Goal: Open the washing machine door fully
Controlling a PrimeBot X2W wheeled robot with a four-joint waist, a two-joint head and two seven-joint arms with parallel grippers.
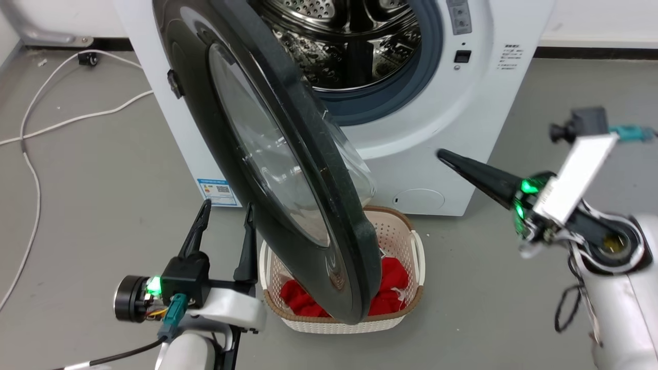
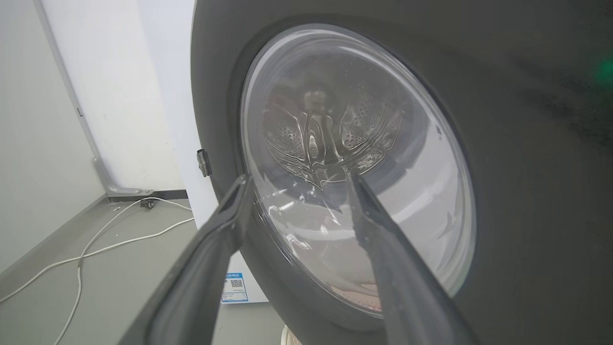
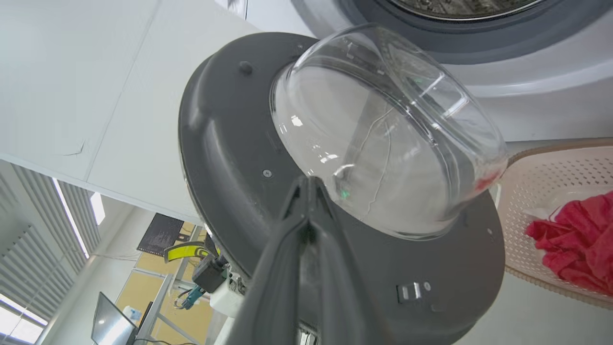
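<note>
Door (image 1: pixel 267 154) stands between left fingers (image 1: pixel 196 232) and right fingers (image 1: pixel 478 177)

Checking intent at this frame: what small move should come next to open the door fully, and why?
Likely draw the right gripper, jaws opening, rightward and back from the inner face of the washing machine door. The door stands partly open, edge toward the head camera; the left gripper, jaws open, hovers at its outer face, holding nothing.

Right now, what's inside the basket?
Red cloth lies in the basket. The door hangs in front of its middle in the head view, so anything else there is hidden.
</note>
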